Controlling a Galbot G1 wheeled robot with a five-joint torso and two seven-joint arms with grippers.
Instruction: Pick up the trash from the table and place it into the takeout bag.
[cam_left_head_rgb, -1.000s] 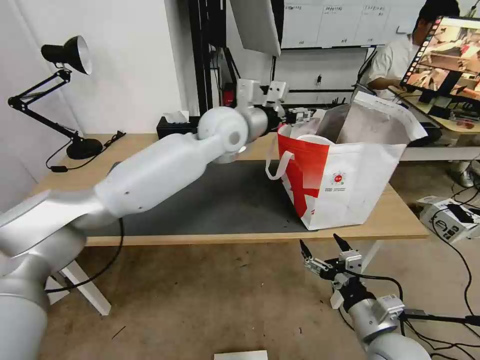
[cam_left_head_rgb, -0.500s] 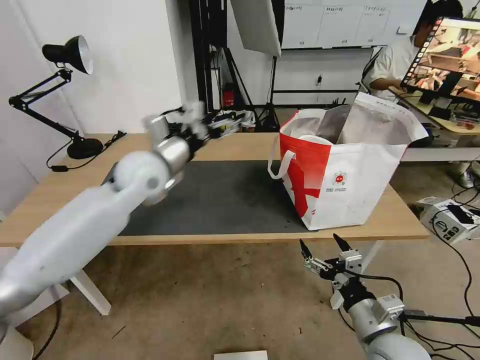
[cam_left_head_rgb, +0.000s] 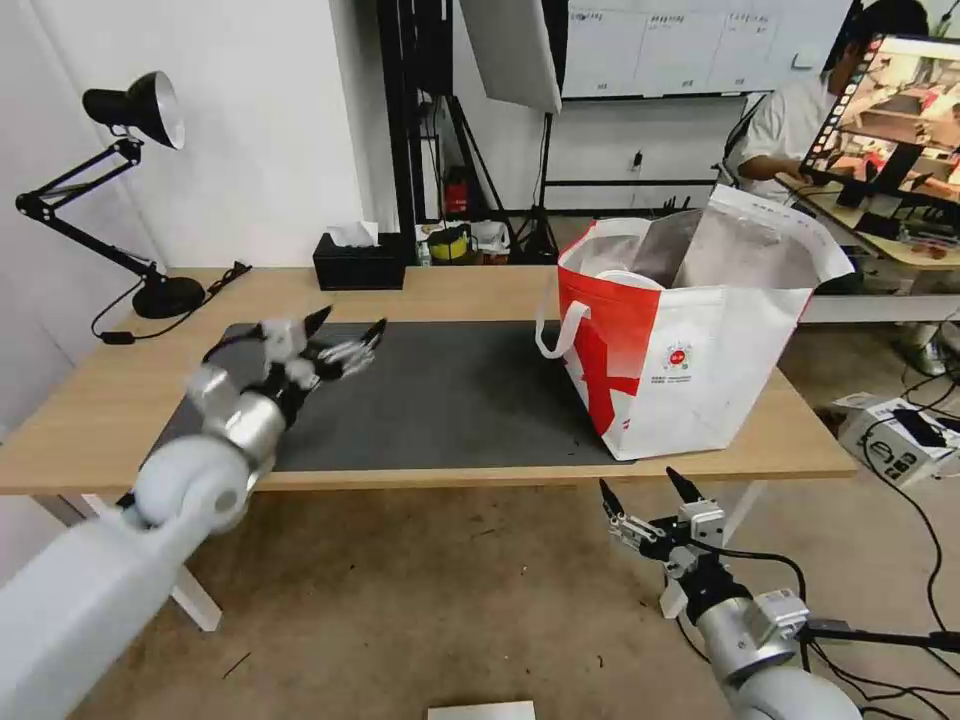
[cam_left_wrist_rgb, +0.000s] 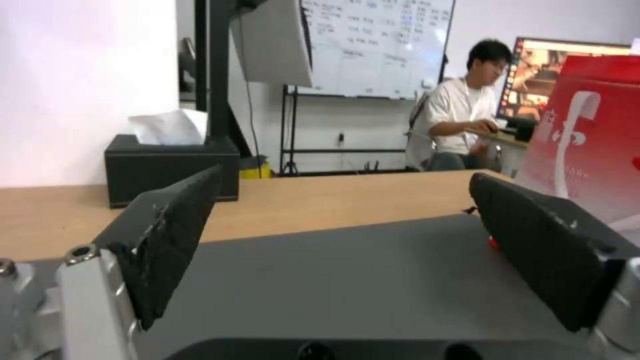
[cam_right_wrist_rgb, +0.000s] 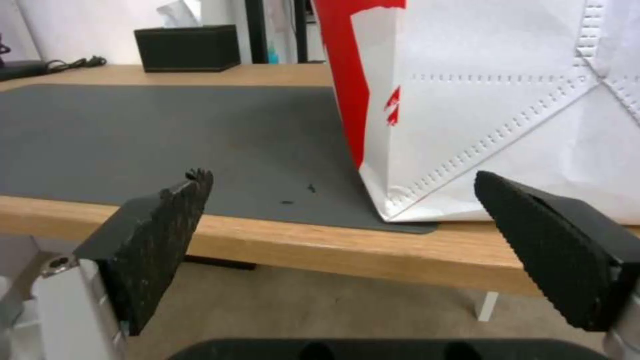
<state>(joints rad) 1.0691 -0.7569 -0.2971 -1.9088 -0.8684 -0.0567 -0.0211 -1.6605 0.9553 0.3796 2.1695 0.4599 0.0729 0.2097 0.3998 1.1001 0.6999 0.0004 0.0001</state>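
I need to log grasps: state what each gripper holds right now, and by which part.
Nothing is held. The left gripper hangs open and empty over the grey mat; the right gripper waits open below the table edge, near the takeout bag.

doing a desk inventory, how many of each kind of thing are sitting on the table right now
takeout bag: 1
tissue box: 1
desk lamp: 1
dark grey mat: 1
total: 4

The left gripper hangs open over the mat, holding nothing; the right gripper is open below the table edge.
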